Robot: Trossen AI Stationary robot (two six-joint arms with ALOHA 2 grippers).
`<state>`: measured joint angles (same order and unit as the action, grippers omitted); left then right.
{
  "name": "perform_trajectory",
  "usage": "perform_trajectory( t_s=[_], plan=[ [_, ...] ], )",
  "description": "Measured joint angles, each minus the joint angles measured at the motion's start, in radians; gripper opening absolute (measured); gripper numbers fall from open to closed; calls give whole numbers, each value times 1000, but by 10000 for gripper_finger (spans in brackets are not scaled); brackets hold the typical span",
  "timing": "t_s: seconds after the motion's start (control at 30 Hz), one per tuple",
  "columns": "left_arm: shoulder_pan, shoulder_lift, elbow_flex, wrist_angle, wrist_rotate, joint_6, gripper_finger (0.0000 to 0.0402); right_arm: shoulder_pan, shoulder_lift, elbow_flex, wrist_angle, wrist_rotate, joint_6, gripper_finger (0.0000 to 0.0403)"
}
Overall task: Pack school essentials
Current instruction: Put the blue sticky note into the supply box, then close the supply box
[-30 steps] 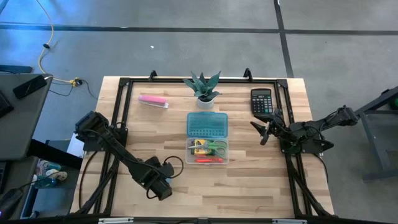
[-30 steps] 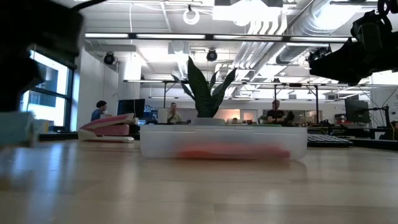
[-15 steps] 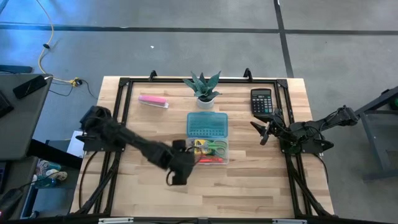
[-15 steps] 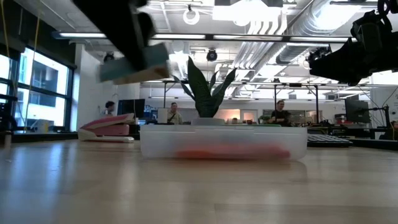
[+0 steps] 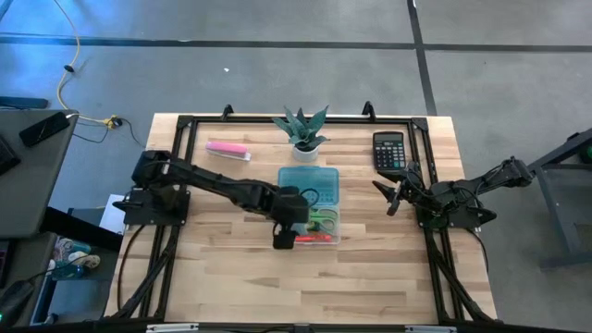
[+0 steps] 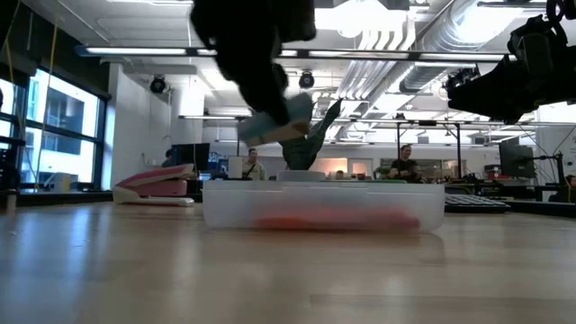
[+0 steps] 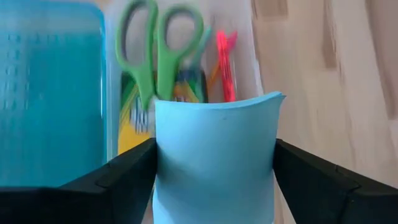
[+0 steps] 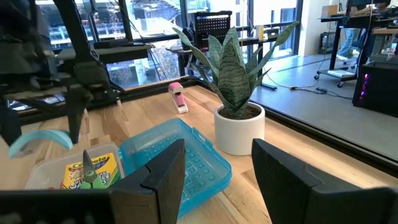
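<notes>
The light-blue notepad (image 7: 214, 162) sits bowed between the fingers of my left gripper (image 5: 284, 237), above the near-left part of the clear tray (image 5: 333, 231). The low view shows the notepad (image 6: 274, 126) tilted in the air over the tray (image 6: 324, 207). Green-handled scissors (image 7: 158, 50), the yellow-green crayon box (image 5: 296, 220) and a red pen (image 7: 225, 59) lie in the tray. Its blue lid (image 5: 308, 185) lies open on the far side. My right gripper (image 5: 393, 196) waits open near the table's right edge. My left gripper pinches the notepad between its two fingers (image 7: 124, 171), one on each opposite side edge (image 7: 163, 155). The pad bulges into a curve between them. The fingers come from above, pointing down. The pad is lifted clear and hangs over the tray, touching nothing else.
A potted plant (image 5: 302, 129) stands beyond the lid. The black calculator (image 5: 388, 151) lies at the far right, close to my right gripper. A pink-and-white bar (image 5: 228, 150) lies at the far left. Bare wood stretches along the near edge.
My left gripper, holding the notepad, has risen from the near-left part of the table. It has swung right and toward the far edge, and now hangs over the tray. The notepad went with it, lifted clear of the table. The right arm kept still.
</notes>
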<state>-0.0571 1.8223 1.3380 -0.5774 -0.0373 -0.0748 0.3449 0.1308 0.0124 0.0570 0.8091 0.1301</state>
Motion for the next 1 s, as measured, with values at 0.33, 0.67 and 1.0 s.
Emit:
perform_trajectory(
  t_s=[0.33,0.67,1.0],
  plan=[
    [41,40,1,30,90,-18,351,0,9,0,0,0,0,174],
    [59,40,1,29,115,-38,397,0,12,0,0,0,0,174],
    [105,-55,1,-24,113,-64,399,0,13,0,0,0,0,174]
  ],
)
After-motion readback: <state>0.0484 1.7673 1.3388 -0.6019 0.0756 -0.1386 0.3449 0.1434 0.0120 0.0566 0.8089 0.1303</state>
